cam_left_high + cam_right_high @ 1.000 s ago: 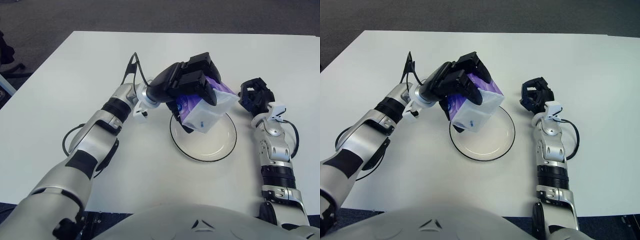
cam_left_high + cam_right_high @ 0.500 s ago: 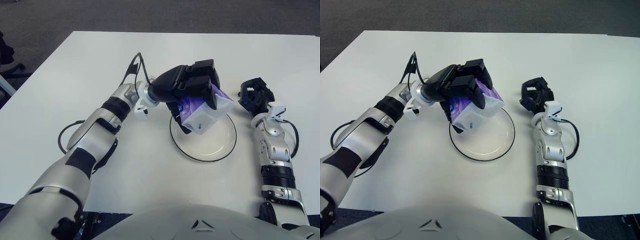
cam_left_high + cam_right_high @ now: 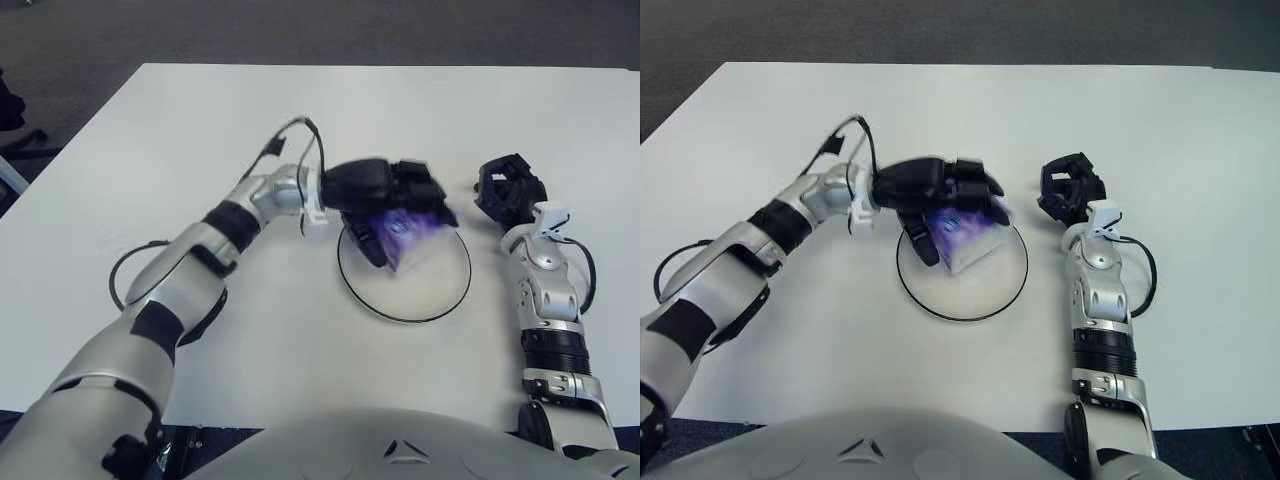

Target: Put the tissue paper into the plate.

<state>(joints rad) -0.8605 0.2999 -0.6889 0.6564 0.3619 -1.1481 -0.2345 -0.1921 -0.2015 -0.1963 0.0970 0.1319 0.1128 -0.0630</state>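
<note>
A white plate (image 3: 415, 298) with a dark rim sits on the white table, just right of centre. My left hand (image 3: 385, 198) reaches over its upper left part, fingers opening around the purple and white tissue pack (image 3: 408, 236). The pack hangs low over the plate; whether it touches the plate I cannot tell. The same pack (image 3: 965, 235) shows under the black fingers in the right eye view. My right hand (image 3: 509, 190) shows beside the plate on its right, fingers curled, holding nothing.
The white table (image 3: 180, 130) stretches wide to the left and back. A black cable (image 3: 125, 275) loops beside my left forearm. Dark floor lies beyond the table's far edge.
My left hand has lowered and turned with the tissue pack, bringing it down over the plate's back middle part. The right hand has stayed in place.
</note>
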